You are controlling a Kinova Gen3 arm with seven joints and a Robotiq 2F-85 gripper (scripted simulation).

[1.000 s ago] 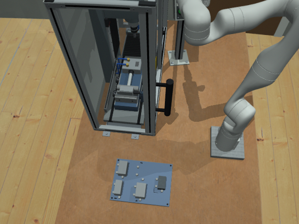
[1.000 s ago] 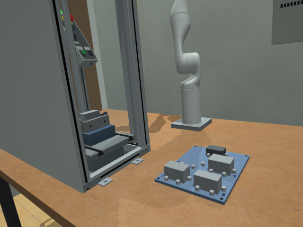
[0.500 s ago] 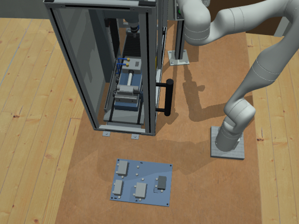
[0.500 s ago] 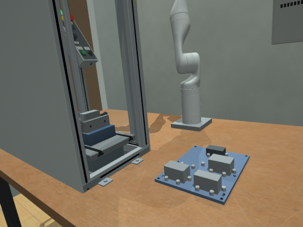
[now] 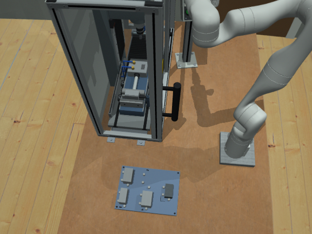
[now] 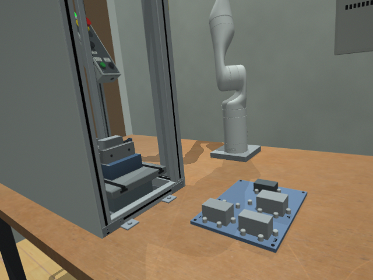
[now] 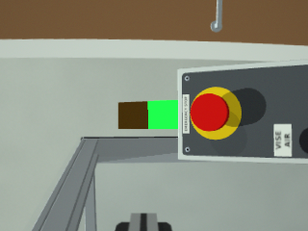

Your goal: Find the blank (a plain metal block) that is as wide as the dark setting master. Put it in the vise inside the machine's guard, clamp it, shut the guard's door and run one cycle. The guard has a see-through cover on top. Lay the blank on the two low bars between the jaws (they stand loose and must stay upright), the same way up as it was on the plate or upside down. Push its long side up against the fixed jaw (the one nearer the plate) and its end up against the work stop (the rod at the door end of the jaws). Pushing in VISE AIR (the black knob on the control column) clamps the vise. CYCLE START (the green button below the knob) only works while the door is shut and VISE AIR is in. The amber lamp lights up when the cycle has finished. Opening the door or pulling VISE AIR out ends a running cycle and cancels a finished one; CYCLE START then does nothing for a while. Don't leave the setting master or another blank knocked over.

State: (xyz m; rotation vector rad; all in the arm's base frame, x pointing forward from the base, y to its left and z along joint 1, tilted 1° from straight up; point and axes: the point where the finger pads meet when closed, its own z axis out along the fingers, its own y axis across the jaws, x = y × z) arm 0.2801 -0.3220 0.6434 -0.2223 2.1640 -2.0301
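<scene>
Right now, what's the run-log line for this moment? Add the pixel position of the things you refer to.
hand [image 7: 143, 222]: shut, empty | green lamp [image 7: 163, 115]: lit | amber lamp [image 7: 133, 115]: dark | setting master [image 5: 168, 190] [image 6: 265, 185]: on plate [image 5: 173, 177] [image 6: 296, 195] | three blanks: also on plate

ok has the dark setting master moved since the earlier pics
No, the dark setting master sits at the same spot on the blue plate.
</scene>
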